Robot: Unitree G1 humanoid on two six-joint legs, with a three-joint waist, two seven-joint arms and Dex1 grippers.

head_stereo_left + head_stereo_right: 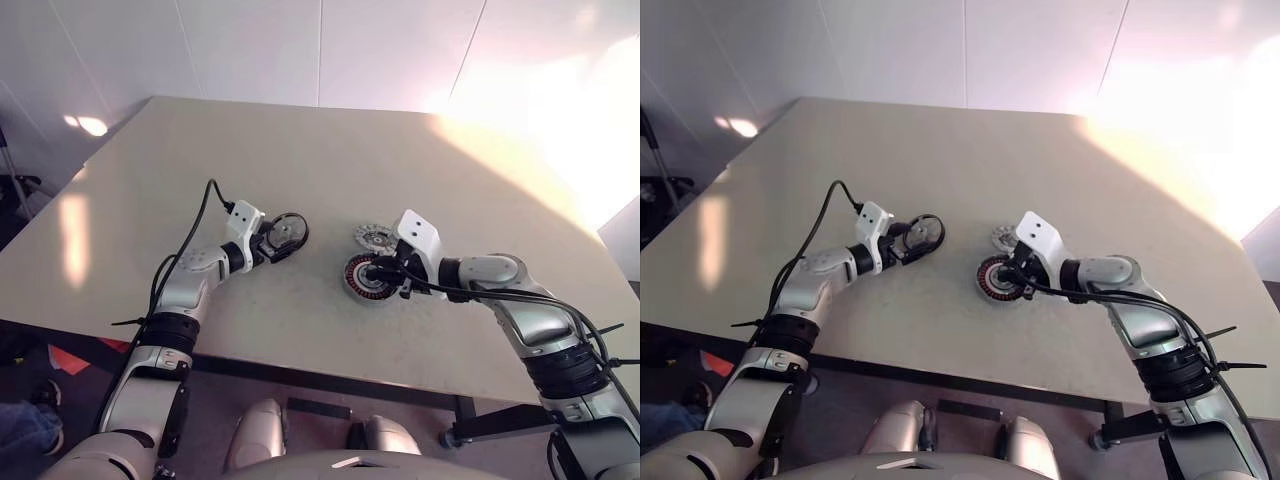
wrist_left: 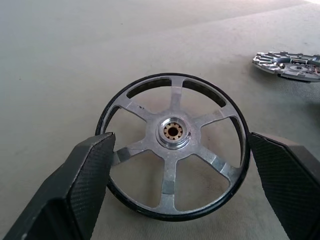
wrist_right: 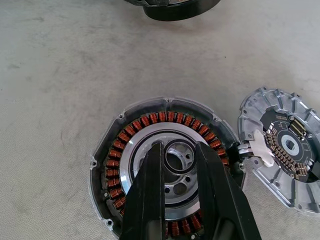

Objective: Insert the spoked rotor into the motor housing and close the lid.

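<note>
Left gripper (image 2: 175, 180): fingers wide, one each side of the spoked rotor (image 2: 173, 145), gripping it by the rim.
Right gripper (image 3: 181, 150): fingers narrow, over the motor housing (image 3: 162, 170).
Lid (image 3: 286, 145): just beside housing, mid-table (image 1: 300, 180).

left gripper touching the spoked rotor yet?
Yes. In the left wrist view the left gripper grips the spoked rotor; one finger overlaps the rim, the other is against it too. Contact is plain.
</note>
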